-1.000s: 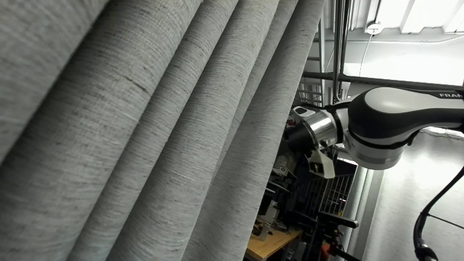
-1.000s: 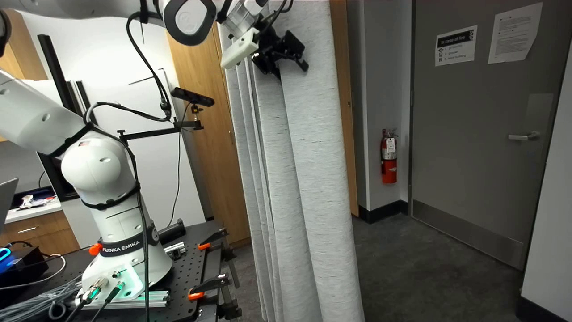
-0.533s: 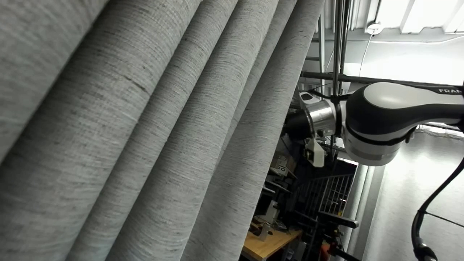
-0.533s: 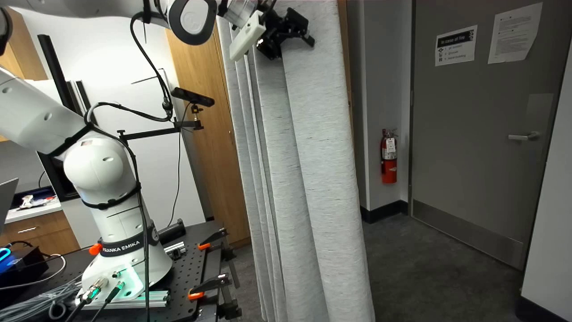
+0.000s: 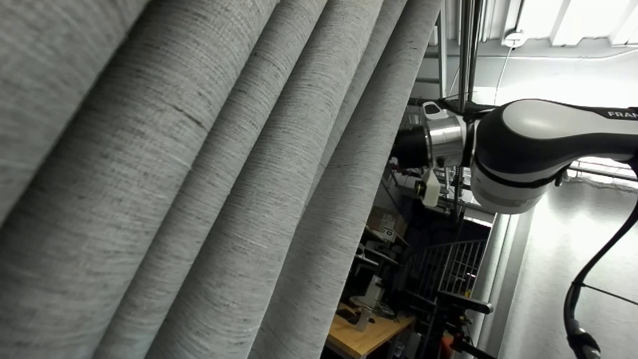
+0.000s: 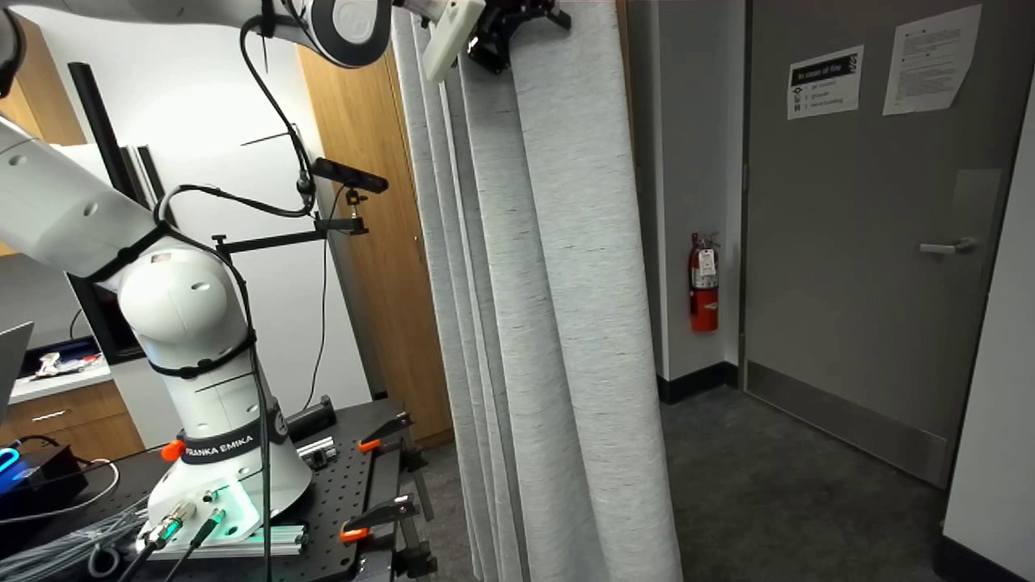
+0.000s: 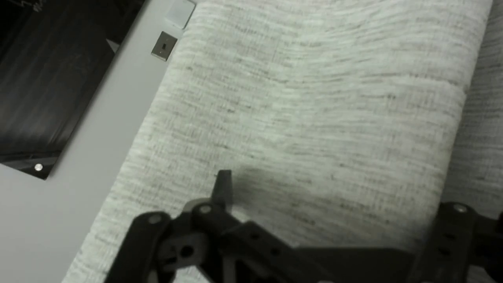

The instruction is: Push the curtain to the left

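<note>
At twelve o'clock in an exterior view, partly cut off by the top edge, your gripper [image 6: 525, 39] stands up against the face of the curtain [image 6: 558, 307], or very near it; I cannot be sure of contact. The curtain hangs there in deep folds from twelve down to between five and six. In an exterior view the arm [image 5: 528, 149] comes in from three o'clock, and the curtain, filling six through nine to one, hides the fingertips from you. The wrist view tells you more: your fingers [image 7: 224, 190] are spread well apart, at seven and four o'clock, with a broad fold between them and nothing pinched.

With no grip, your push depends on the cloth catching, so the likeliest trouble is slipping past it. The finger at seven is the closer one to the fabric's border, which runs from eleven to eight; let it drift toward nine and I'd expect it to slide off toward the pale wall [image 7: 86, 169]. The finger at four sits at a crease, and its knuckles could snag there, twisting the fold. Press too hard and the cloth will probably belly away instead of travelling sideways. Settle which way counts as left before you commit, too: the views face different ways, and a wrong guess would send the curtain astray.
</note>
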Motion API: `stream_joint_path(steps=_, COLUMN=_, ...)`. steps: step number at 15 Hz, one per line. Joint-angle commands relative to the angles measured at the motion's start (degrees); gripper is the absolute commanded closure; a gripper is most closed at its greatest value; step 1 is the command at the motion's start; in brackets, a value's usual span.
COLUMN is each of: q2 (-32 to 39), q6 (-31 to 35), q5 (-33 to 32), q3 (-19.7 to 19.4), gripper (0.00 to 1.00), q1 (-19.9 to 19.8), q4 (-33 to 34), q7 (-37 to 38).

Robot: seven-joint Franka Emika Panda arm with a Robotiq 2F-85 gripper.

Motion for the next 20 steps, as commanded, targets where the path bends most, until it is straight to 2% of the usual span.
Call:
stream_joint_path(steps=1, q2=1.69, q6=3.09, q5=-2.27, q3=-0.56, gripper=0.00, q1=0.90, q4=3.08, q7=0.18)
stream_joint_path(steps=16, q2=2.72, q6=7.45, q5=-6.03, q3=0.37, gripper=0.00, q1=1.38, q4=9.94, q7=1.98)
stream_joint_path(steps=17, q2=2.86, q6=7.48, q5=-5.99, q3=0.35, gripper=0.25, q1=1.46, q4=10.27, q7=2.00)
stream_joint_path(steps=18, q2=3.11, q6=7.56, q5=-4.51, q3=0.74, gripper=0.26, q1=1.06, q4=10.58, q7=0.70)
stream_joint_path(steps=20, q2=3.44, q6=7.65, q5=-4.52, q3=0.76, gripper=0.42, q1=0.99, q4=11.09, q7=0.72)
